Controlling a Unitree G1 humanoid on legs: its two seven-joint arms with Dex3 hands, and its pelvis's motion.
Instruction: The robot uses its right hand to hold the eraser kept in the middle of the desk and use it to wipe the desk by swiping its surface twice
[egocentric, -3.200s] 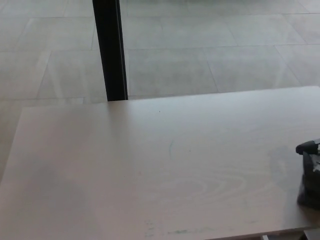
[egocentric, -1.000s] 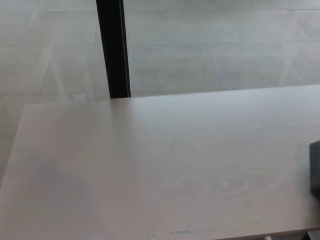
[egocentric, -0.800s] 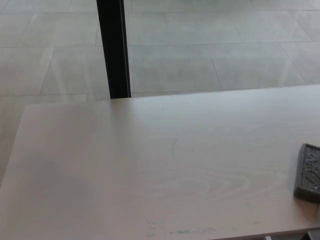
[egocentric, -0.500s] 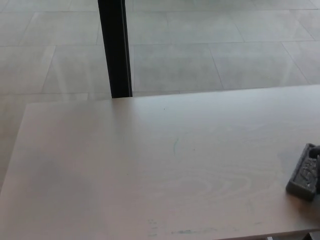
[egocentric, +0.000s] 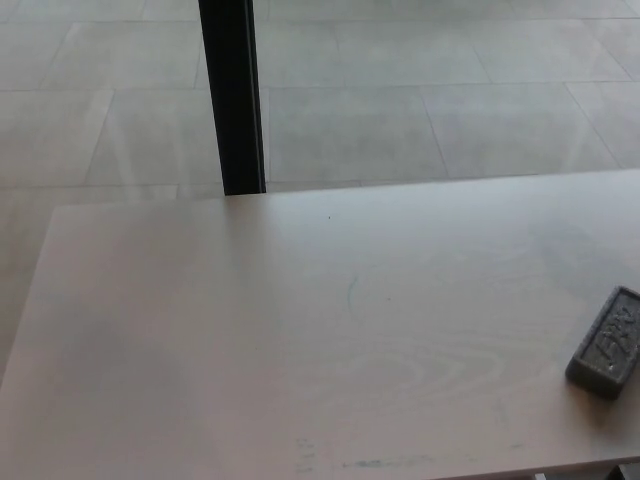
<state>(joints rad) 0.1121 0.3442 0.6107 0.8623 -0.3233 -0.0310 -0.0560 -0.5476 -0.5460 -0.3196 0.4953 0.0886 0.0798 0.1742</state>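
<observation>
The grey eraser (egocentric: 607, 343) lay flat near the right edge of the pale wooden bench (egocentric: 300, 340), with neither hand in view, so the fingers' state could not be told. A careless reach risked nudging it off that edge.

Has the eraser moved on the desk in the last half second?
Yes. The eraser has slid slightly toward the desk's middle and now lies flat, with no robot hand in view.

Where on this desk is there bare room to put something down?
Nearly all the desk is bare: the whole stretch from its left edge across the middle, up to the black post. Only the right edge is taken, by the eraser.
</observation>
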